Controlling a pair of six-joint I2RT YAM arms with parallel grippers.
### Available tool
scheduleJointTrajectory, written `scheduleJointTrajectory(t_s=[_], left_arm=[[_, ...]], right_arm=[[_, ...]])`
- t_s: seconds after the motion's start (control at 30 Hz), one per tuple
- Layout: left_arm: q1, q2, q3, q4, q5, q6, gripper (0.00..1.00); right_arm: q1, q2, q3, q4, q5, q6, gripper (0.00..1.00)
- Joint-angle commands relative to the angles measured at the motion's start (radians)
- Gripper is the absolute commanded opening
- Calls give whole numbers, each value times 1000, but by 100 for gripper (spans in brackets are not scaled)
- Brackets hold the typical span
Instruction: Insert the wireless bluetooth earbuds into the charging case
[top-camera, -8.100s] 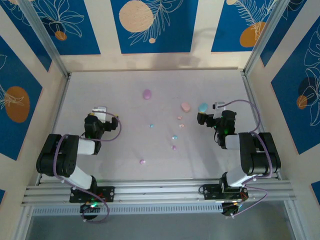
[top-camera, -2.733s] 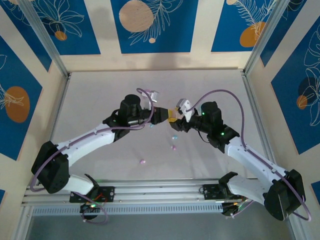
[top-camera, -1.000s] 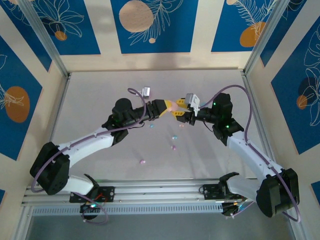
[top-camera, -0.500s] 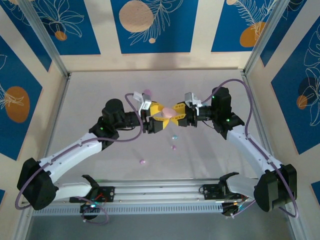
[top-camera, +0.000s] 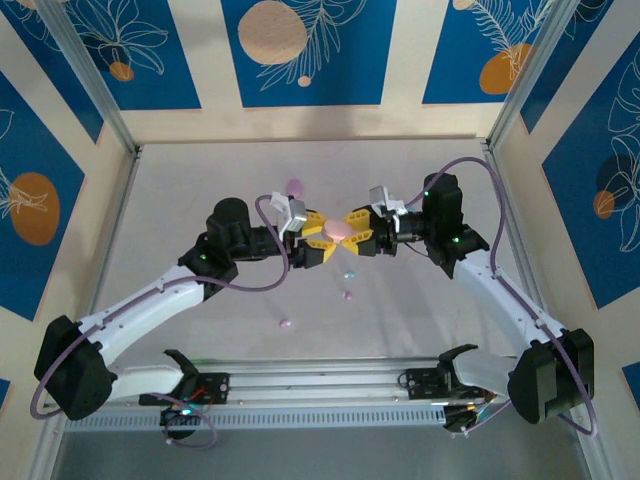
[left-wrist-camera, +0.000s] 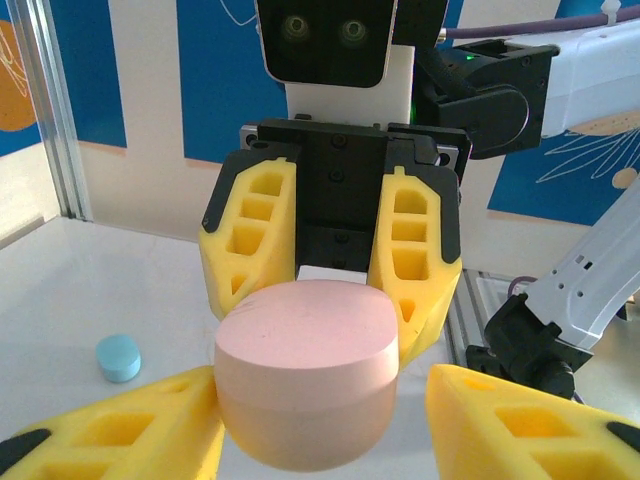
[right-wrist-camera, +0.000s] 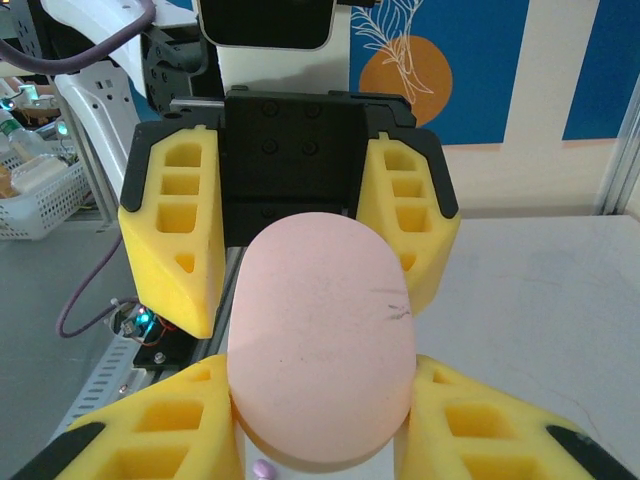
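holding a pink case (top-camera: 338, 228) in the air over the middle of the table (top-camera: 200, 180), the right gripper (top-camera: 350, 224) is clamped on one end of it; in the left wrist view its fingers (left-wrist-camera: 415, 250) press against the case's two sides. the left gripper (top-camera: 322, 234) faces it from the other end, jaws apart around the case: one finger looks to touch it, the other stands just clear. the case is closed, with its lid seam shut all round. the buds lie loose on the table nearer the bases: a blue bud (top-camera: 349, 274), a purple bud (top-camera: 347, 295) near it, and a pink bud (top-camera: 284, 323) well apart to the left. a purple case (top-camera: 294, 186) lies farther back, and a blue case (left-wrist-camera: 119, 357) rests on the table. judged progress: early. no bud sits in any case. opening the lid, picking up the buds and seating them are all left to do.
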Motion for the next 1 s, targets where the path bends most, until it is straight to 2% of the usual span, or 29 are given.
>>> scheduleJointTrajectory(t_s=[0.0, 0.3, 0.53, 0.97], left_arm=[[6, 13, 17, 22, 45, 10, 54], [4, 29, 29, 31, 52, -14, 52], [4, 15, 5, 107, 56, -46, 52], [6, 31, 9, 77, 70, -28, 38]], right_arm=[[10, 6, 40, -7, -15, 10, 29], [24, 5, 35, 16, 1, 21, 30], [30, 5, 33, -6, 16, -7, 30], [35, 2, 35, 18, -1, 20, 31]])
